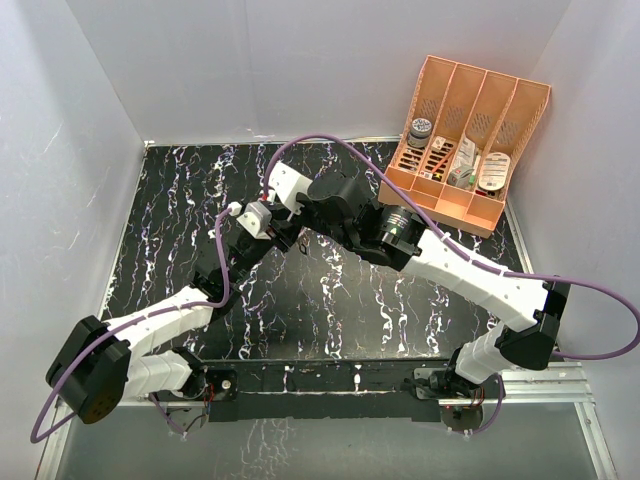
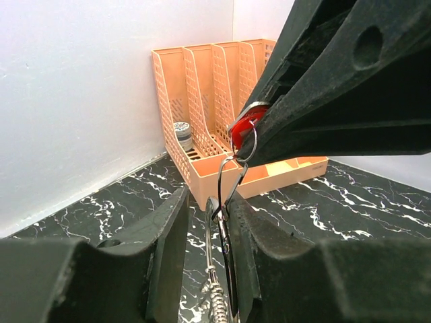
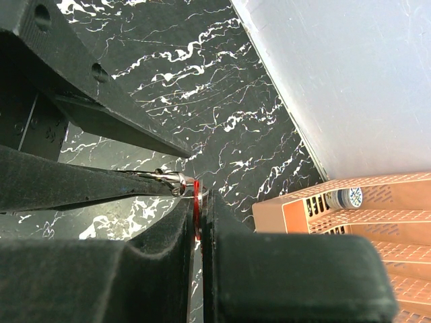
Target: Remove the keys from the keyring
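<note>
Above the left-centre of the desk (image 1: pixel 200 200) your two hands meet tip to tip. The left hand (image 1: pixel 279 236) reaches up from the near left and the right hand (image 1: pixel 300 224) comes across from the right. From overhead, what they hold between them is too small to make out.

Your left wrist camera shows it best. The keyring (image 2: pixel 222 192) appears almost edge-on as a thin wire loop. Its long axis runs from between the left hand's fingers (image 2: pixel 168 256) up and away to the right hand's tip. A short bit of chain (image 2: pixel 213 296) hangs at its near end. At the far end the red-headed key (image 2: pixel 242 132) sits clamped in the right hand. A small silver loop (image 2: pixel 246 147) lies just beside it.

Your right wrist camera shows the red-headed key only as a narrow red strip, upright in the frame and pinched tight between the closed fingers. Silver metal runs leftward from it along a left-hand finger.

The left hand's fingers are narrowed around the keyring, yet a sliver of gap shows beside the wire. You cannot tell whether they truly clamp it.

An orange organiser (image 1: pixel 465 140) stands at the desk's far right corner.
</note>
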Controlling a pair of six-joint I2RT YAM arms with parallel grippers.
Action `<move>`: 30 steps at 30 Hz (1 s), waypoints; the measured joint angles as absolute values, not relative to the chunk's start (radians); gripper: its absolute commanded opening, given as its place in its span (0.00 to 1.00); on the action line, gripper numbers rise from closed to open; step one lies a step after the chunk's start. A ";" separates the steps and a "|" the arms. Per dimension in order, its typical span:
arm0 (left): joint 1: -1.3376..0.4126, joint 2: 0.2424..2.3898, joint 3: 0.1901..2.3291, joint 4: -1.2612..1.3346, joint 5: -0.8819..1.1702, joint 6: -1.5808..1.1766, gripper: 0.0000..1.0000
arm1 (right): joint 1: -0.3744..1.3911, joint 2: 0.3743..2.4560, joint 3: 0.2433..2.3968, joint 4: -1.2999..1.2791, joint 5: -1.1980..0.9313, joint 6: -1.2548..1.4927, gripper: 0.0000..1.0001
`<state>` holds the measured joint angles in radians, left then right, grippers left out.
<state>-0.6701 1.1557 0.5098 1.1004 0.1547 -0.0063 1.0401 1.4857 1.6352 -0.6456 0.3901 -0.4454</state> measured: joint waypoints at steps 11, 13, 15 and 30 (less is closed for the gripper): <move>-0.670 1.158 0.510 1.133 0.154 -0.009 0.34 | 1.041 1.486 1.635 -0.645 0.390 -0.445 0.00; -0.670 1.161 0.510 1.138 0.155 -0.009 0.31 | 1.041 1.486 1.634 -0.643 0.390 -0.445 0.00; -0.670 1.167 0.510 1.145 0.158 -0.011 0.26 | 1.041 1.486 1.634 -0.640 0.390 -0.445 0.00; -0.670 1.169 0.508 1.166 0.145 -0.009 0.00 | 1.041 1.486 1.625 -0.608 0.390 -0.445 0.00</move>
